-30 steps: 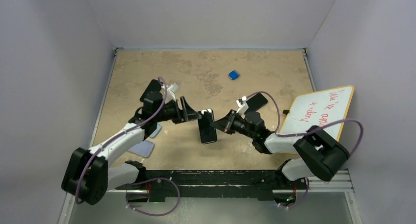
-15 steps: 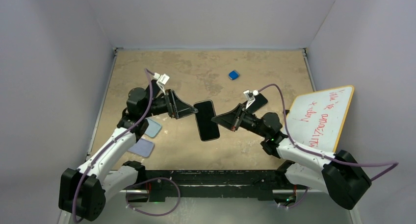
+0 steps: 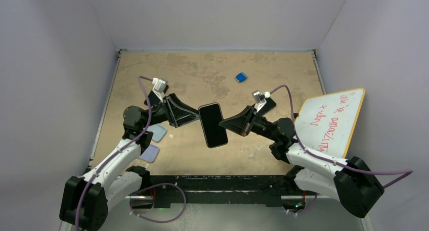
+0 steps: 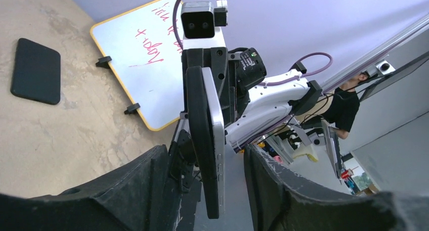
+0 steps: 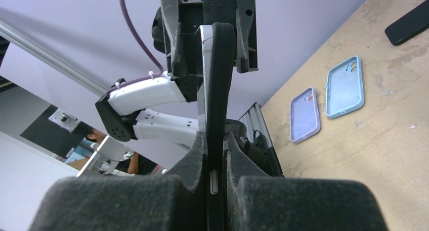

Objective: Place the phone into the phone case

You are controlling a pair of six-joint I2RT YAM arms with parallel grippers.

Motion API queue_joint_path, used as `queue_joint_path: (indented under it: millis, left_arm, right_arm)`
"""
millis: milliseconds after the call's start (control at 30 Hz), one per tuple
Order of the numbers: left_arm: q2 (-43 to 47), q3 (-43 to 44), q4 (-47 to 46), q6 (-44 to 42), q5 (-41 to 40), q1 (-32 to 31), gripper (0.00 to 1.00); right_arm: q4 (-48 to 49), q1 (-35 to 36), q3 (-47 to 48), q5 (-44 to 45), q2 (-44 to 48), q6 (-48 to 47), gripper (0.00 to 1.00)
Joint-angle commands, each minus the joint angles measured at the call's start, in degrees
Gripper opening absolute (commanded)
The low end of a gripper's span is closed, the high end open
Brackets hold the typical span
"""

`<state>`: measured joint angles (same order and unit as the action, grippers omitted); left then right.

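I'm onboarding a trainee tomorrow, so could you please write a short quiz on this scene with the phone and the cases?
1. True or false: the left gripper is clamped on the phone.
2. How many pastel-coloured phone cases are in view? A) one B) two C) three
3. What holds the phone in the air?

Key:
1. False. Its fingers stand open on either side of the phone.
2. B. There is a light blue case and a lilac case.
3. The right gripper, shut on the phone's edge.
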<state>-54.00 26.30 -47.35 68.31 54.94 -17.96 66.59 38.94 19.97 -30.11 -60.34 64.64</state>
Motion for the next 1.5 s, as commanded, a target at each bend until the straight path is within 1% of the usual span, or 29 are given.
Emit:
queue_joint_path:
  millis: [0,167,267,333,367,400,533,633,700,767,800,867,900,933,967,1000,1033,1067,1100,1167,1233,1367,1467]
  left_arm:
    - [-1.99,-1.35,-13.58,6.54,0.13,0.38,0.56]
    - [-3.64,-1.65,-14.88,6.9,-0.45,0.04,0.51]
    - [-4.53,-1.35,-13.62,6.62,-0.71,-0.06,0.47]
    - [-4.94,-0.79,-11.14,5.19,-0.79,-0.06,0.42]
    - [-4.97,-0.37,-9.21,3.55,-0.92,-0.06,0.38]
    - [-4.9,0.19,-5.96,1.89,-1.03,-0.06,0.32]
    - [-4.17,3.02,7.02,-6.43,-2.15,-0.06,0.01]
    - [-3.9,6.89,20.59,-13.94,-5.08,-0.13,0.0]
    - [-4.13,8.93,26.76,-16.94,-6.47,-0.32,0.0]
    - [-4.54,9.84,29.09,-17.36,-6.32,-0.4,0.0]
    - [-4.74,10.04,29.34,-17.03,-5.81,-0.41,0.0]
    - [-4.71,9.81,26.77,-15.17,-4.1,-0.41,0.0]
    - [-4.23,9.53,25.35,-13.97,-3.37,-0.41,0.0]
    - [-3.85,9.35,24.75,-13.29,-3.05,-0.34,0.07]
    - [-3.23,9.25,24.87,-13.12,-3.17,-0.33,0.18]
    - [-2.62,9.1,25.11,-13.0,-3.48,-0.37,0.34]
    - [-2.03,8.71,24.96,-12.72,-3.99,-0.33,0.45]
    - [-1.78,8.23,24.45,-12.1,-4.38,-0.37,0.54]
    - [-1.96,7.44,22.8,-11.05,-4.26,-0.35,0.59]
    - [-2.6,5.56,17.41,-7.18,-3.14,-0.41,0.62]
    - [-3.05,3.58,13.37,-4.65,-2.74,-0.49,0.63]
    - [-4.74,2.45,11.43,-3.78,-3.22,-2.03,0.64]
    - [-6.26,2.21,9.02,-3.33,-4.6,-5.02,0.64]
  right_arm:
    - [6.45,0.02,1.83,-1.46,1.37,1.61,0.0]
    - [6.61,0.02,1.3,-1.96,0.66,1.25,0.0]
    - [6.58,0.01,1.47,-1.89,-0.3,0.71,0.0]
    - [5.99,0.04,1.67,-1.34,-1.05,0.18,0.0]
    - [5.63,0.02,1.8,-1.21,-1.43,-0.25,0.0]
    - [5.08,0.02,2.01,-1.26,-1.71,-0.73,0.0]
    - [2.91,0.0,2.03,-0.86,-2.34,-1.86,0.0]
    - [2.44,0.0,2.42,-1.27,-3.25,-2.2,0.0]
    - [1.9,0.07,3.26,-1.96,-4.1,-2.34,0.05]
    - [2.15,0.01,4.14,-2.53,-5.1,-2.23,0.09]
    - [2.33,0.02,4.53,-2.61,-5.54,-2.17,0.08]
    - [3.02,0.0,4.74,-2.27,-5.88,-1.94,0.0]
    - [3.2,0.06,4.46,-1.33,-5.4,-1.71,0.0]
    - [3.04,0.03,4.2,-0.42,-4.83,-1.69,0.0]
    - [2.96,0.01,4.05,0.74,-4.13,-1.56,0.0]
    - [2.61,0.01,3.95,2.21,-3.33,-1.66,0.0]
    - [2.06,0.03,3.94,3.57,-2.51,-1.85,0.0]
    - [1.55,0.05,3.94,4.91,-1.72,-1.96,0.0]
    - [1.4,0.0,3.87,5.94,-1.11,-1.97,0.0]
    - [1.61,0.01,3.76,7.55,-0.24,-1.89,0.0]
    - [1.42,0.02,3.91,8.89,0.24,-1.95,0.0]
    - [1.03,0.0,4.11,11.07,0.18,-1.93,0.0]
    - [0.73,0.06,4.29,12.59,-0.34,-2.27,0.0]
